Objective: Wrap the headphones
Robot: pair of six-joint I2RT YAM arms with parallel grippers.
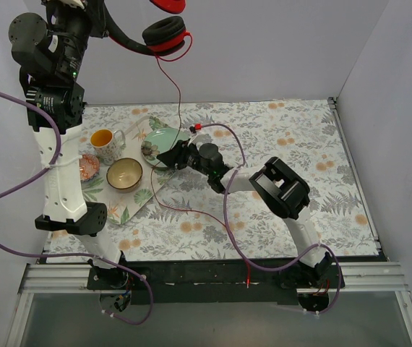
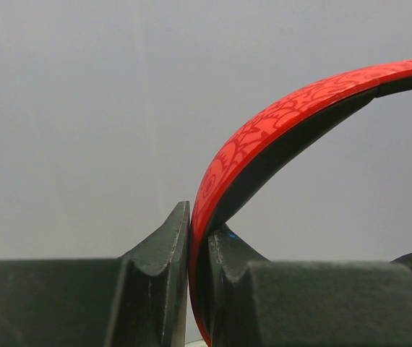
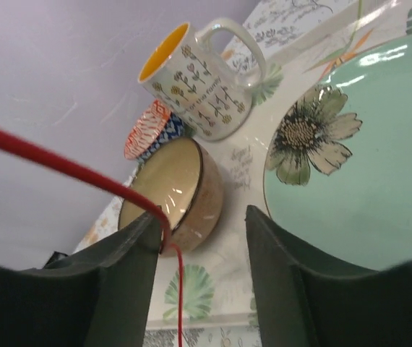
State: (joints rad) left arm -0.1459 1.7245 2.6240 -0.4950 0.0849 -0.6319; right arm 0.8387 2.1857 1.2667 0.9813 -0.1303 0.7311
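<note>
Two arms stood in very different poses; the left one reared up high at the far left, its left gripper [image 2: 198, 238] pressed tight on the headphones [image 1: 164, 34], which hung in the air well above the table; the wrist view showed the jaws pinching the curved headband [image 2: 278, 119], glossy red with a fine embossed scroll pattern outside and a matte black lining inside; one round black ear cushion faced the overhead camera, the other cup was cut off by the top edge; the thin red cable [image 1: 179, 87] dropped from the lower cup, ran down to the leaf-printed tablecloth [image 1: 300, 137] and trailed in loose curves toward the near edge; the right arm reached forward and low, elbow bent, its right gripper [image 3: 202, 220] hovering over the tray [image 1: 130, 211] with jaws spread apart; the cable lay against the inner edge of one dark finger, bent there and unpinched; beneath sat a glazed green flowered plate [image 3: 358, 166], a brown-rimmed bowl [image 3: 170, 189] and a patterned mug [image 3: 199, 79] with a yellow interior.
</note>
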